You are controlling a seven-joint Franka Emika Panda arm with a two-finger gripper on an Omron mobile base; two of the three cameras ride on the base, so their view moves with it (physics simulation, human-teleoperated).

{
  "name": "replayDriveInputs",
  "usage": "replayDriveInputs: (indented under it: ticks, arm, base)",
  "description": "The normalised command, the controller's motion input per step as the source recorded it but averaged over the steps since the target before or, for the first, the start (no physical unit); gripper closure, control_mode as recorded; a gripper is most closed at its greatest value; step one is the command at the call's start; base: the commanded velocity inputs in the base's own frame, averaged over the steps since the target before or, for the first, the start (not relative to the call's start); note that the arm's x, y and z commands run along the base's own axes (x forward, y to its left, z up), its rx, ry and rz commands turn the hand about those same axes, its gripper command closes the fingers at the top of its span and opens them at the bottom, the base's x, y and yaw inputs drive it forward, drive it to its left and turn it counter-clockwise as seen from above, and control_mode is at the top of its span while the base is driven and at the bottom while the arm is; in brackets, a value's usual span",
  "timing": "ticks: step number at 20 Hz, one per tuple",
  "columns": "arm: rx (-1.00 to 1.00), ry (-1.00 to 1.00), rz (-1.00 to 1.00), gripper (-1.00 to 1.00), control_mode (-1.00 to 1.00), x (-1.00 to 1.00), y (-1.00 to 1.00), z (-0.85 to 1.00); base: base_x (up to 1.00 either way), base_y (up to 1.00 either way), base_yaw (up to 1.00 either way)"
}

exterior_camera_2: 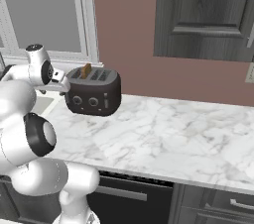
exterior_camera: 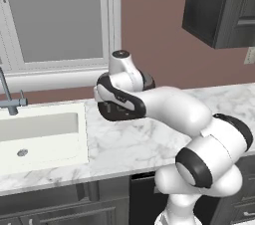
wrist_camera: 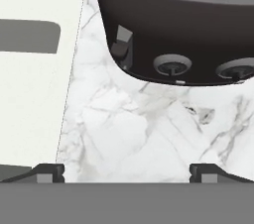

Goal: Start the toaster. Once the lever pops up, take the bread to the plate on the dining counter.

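Toaster (exterior_camera_2: 93, 90) knobs facing open pincer (wrist_camera: 127, 172)

You face home kitchen: marble worktop (exterior_camera_2: 163, 134), white sink (exterior_camera: 40, 134) with faucet (exterior_camera: 10, 97) under window (exterior_camera: 55, 17), dark cabinets (exterior_camera_2: 203, 12), black toaster (exterior_camera_2: 94, 91) on worktop.

Toaster (exterior_camera_2: 94, 94): smooth black shell, dull sheen, plastic-like; knobs (wrist_camera: 171, 64) ringed in silvery metal. Bread (exterior_camera_2: 86, 70): matt brown. Worktop (exterior_camera_2: 163, 134): polished white marble, grey veins. Sink (exterior_camera: 42, 137): smooth off-white. Cabinet (exterior_camera_2: 206, 15): dark grained wood.
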Motion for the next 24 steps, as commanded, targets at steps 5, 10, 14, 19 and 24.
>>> replayDriveInputs:
  ticks: [5,10,14,19,24]
  arm:
    - [0.00,0.00,0.00,-1.00,-1.00,0.25,0.03,-0.08]
    - [0.00,0.00,0.00,-1.00,-1.00,0.22,0.06,-0.05]
    - [0.00,0.00,0.00,-1.00,-1.00,0.18,0.09,-0.03]
    - [0.00,0.00,0.00,-1.00,-1.00,0.14,0.17,-0.07]
    - [0.00,0.00,0.00,-1.00,-1.00,0.17,0.25,-0.14]
  base:
    - [0.00,0.00,0.00]
    - [0.00,0.00,0.00]
    - [0.00,0.00,0.00]
    - [0.00,0.00,0.00]
    - [0.00,0.00,0.00]
